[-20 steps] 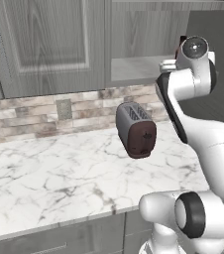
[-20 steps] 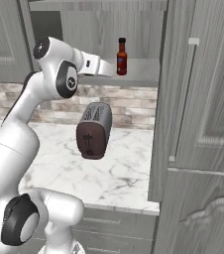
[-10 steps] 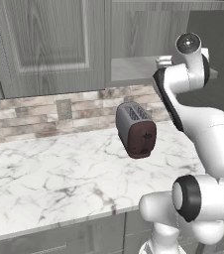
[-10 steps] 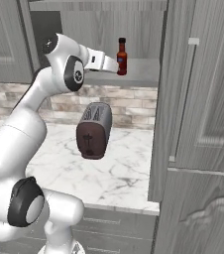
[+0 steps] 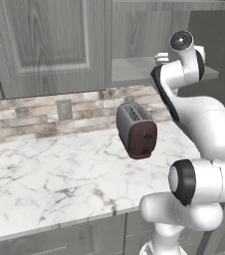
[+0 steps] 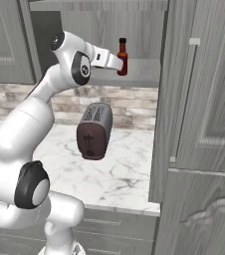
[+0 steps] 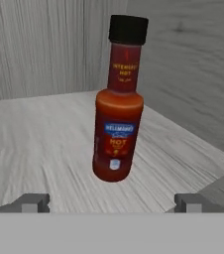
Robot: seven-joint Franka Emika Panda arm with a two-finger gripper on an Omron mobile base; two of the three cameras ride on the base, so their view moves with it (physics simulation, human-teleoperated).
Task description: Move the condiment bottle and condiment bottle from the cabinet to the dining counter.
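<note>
A condiment bottle of red hot sauce with a black cap stands upright on the grey shelf of the open cabinet. In the right base view the bottle sits near the shelf's front edge. My gripper is open, and its two fingertips stand wide apart just short of the bottle, one to each side of its base. Nothing is between them. From the right base view the gripper almost touches the bottle, and the left base view shows the gripper at the shelf's edge.
A dark toaster stands on the marble counter below the cabinet. A tall closed cabinet stands close on the right of the shelf. Closed cabinet doors are to the left.
The arm has straightened and carried the open gripper a little closer to the bottle. The bottle and toaster have not moved.
</note>
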